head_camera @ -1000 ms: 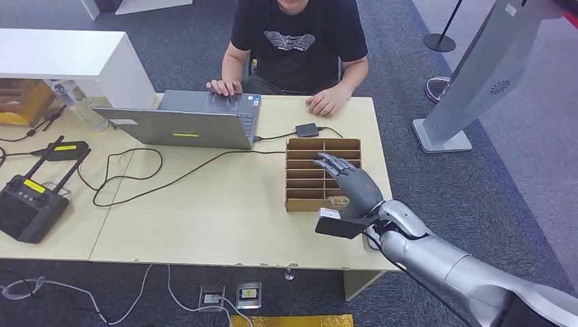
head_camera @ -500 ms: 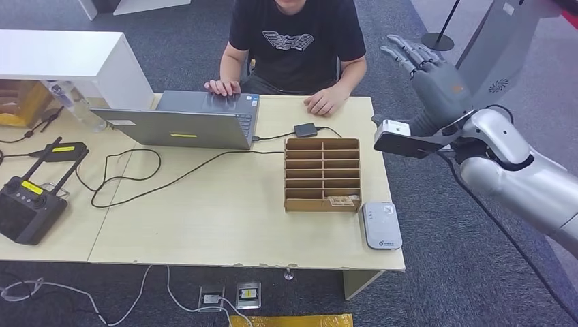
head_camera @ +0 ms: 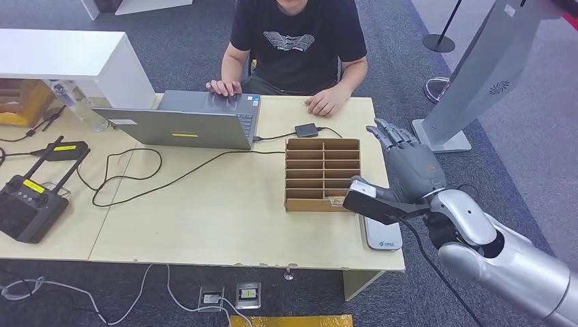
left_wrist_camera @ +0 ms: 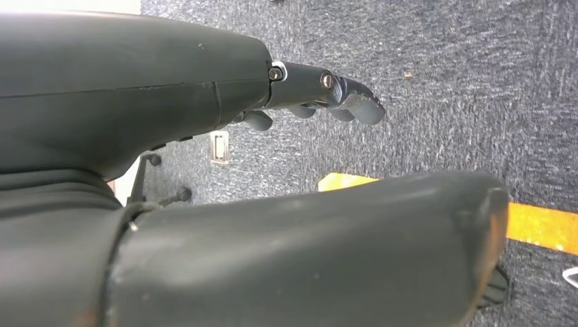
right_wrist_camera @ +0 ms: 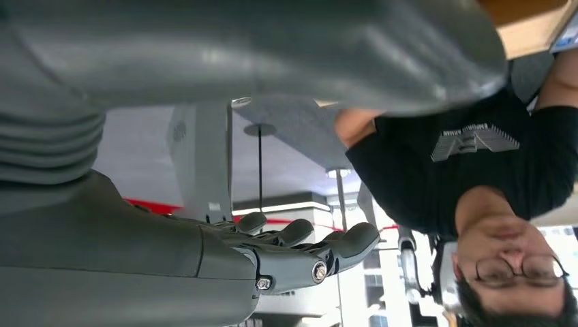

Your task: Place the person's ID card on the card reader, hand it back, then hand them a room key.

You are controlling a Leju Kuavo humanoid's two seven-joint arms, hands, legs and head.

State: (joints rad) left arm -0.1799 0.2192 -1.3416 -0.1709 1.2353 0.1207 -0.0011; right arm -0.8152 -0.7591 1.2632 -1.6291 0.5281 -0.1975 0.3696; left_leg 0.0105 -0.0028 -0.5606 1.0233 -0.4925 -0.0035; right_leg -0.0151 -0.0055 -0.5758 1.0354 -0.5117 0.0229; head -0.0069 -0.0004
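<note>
My right hand hovers open over the table's right edge, fingers spread and pointing toward the person, with nothing in it. It is just right of the cardboard slot box, whose front slot holds a card. The thumb and wrist partly cover the grey card reader lying on the table's front right corner. In the right wrist view the right hand shows straight, empty fingers. My left hand hangs over the carpet, fingers loosely apart and empty. The person's hand rests on the table.
A laptop stands open at the far middle, with cables trailing across the table. A small black box lies behind the slot box. A remote controller sits at the left. A white kiosk stand rises at the right.
My right hand was over the slot box, swung up high to the right, and has come back down beside the box's right side, above the reader. It stays empty.
</note>
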